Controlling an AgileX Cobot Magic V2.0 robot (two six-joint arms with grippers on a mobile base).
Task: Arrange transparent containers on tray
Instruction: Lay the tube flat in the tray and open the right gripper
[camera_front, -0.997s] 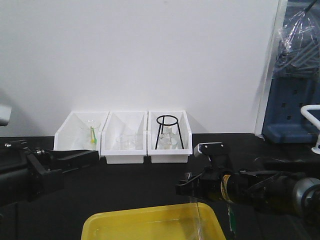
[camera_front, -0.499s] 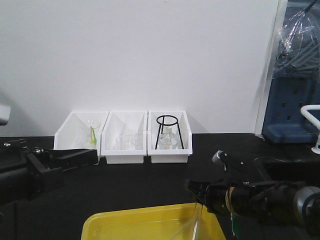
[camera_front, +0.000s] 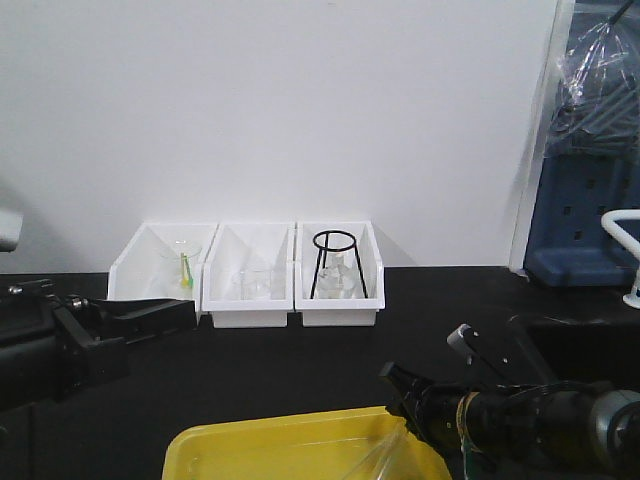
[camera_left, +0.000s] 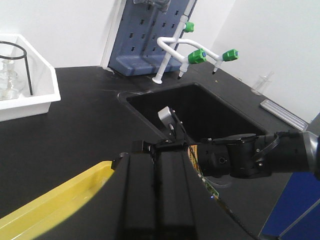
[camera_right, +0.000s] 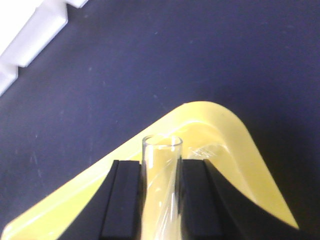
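No legible writing. Right pincer (camera_right: 161, 195) grips a clear glass test tube (camera_right: 161, 185), open rim up, above the glossy yellow tray (camera_right: 240, 150) corner. Left pincer (camera_front: 185, 312): closed, empty.

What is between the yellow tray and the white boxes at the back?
Nothing, only bare black tabletop. The front view shows it between the yellow tray and the white bins. The right gripper, holding a test tube, is over the tray's corner.
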